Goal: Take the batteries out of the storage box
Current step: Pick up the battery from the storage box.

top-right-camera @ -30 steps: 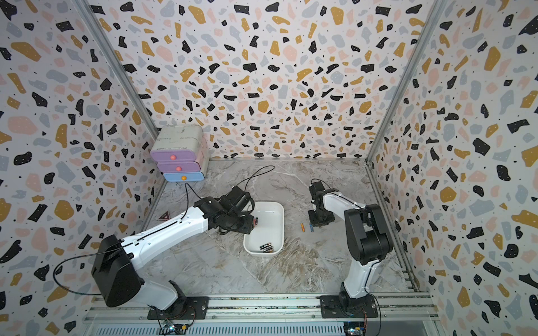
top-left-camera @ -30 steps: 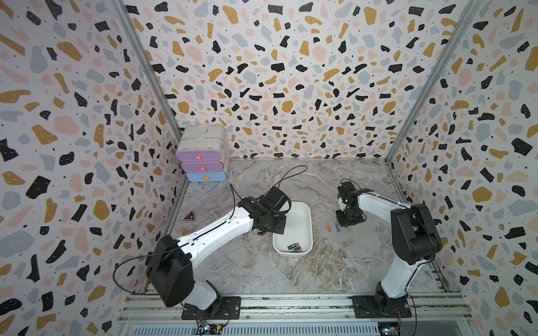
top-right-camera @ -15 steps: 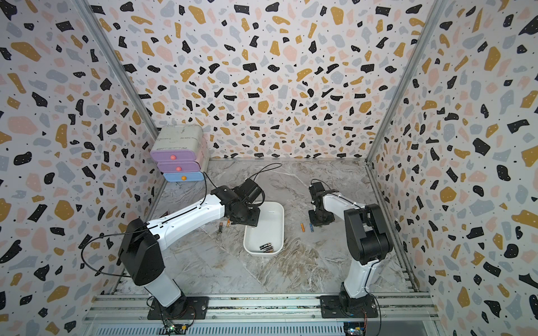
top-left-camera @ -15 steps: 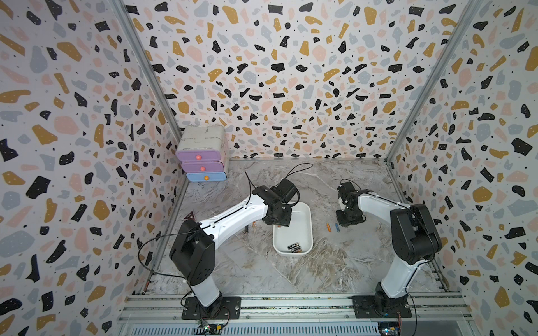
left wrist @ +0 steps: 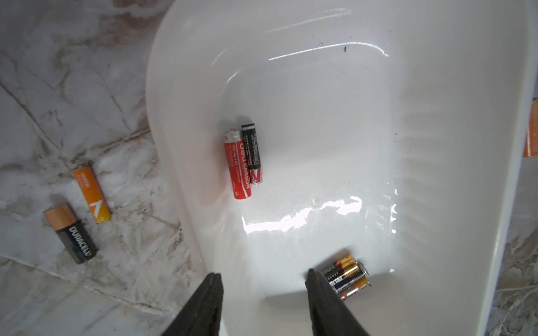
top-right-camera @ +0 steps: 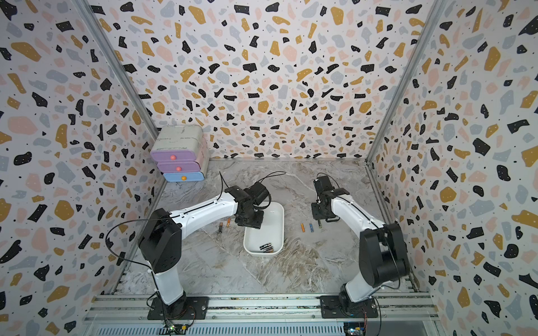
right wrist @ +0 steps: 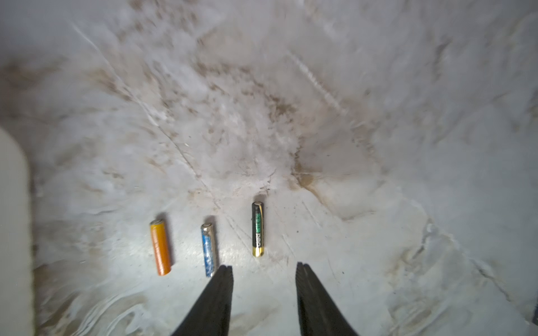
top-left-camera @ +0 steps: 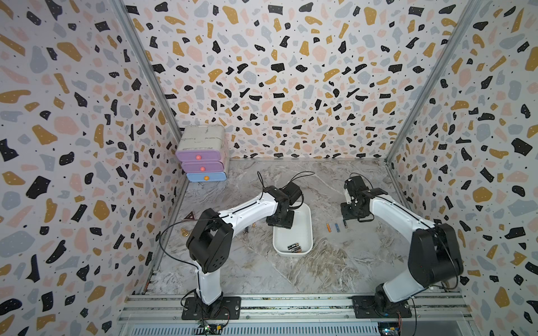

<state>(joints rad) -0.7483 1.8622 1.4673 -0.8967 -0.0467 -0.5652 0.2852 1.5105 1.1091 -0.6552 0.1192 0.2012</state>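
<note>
The white storage box (top-left-camera: 302, 232) (top-right-camera: 276, 229) lies mid-table. Inside it, the left wrist view shows a red and a black battery (left wrist: 243, 163) side by side, and a cluster of black-and-copper batteries (left wrist: 348, 275) at the near end (top-left-camera: 294, 248). My left gripper (left wrist: 263, 273) (top-left-camera: 281, 221) hangs open and empty over the box's far-left part. Left of the box lie an orange battery (left wrist: 91, 195) and a copper-topped black one (left wrist: 71, 232). Right of it lie orange (right wrist: 160, 247), blue (right wrist: 209, 250) and black-and-green (right wrist: 257, 229) batteries. My right gripper (right wrist: 264, 266) (top-left-camera: 353, 213) stands open just behind them.
A white drawer unit (top-left-camera: 202, 157) with purple and blue drawers stands in the back left corner. A small triangular sticker (top-left-camera: 190, 216) and a brass-coloured bit (top-left-camera: 184, 232) sit by the left wall. Patterned walls close in three sides.
My right gripper has opened, and the black-and-green battery lies on the table in front of its tips. My left arm has lowered its gripper a little over the box.
</note>
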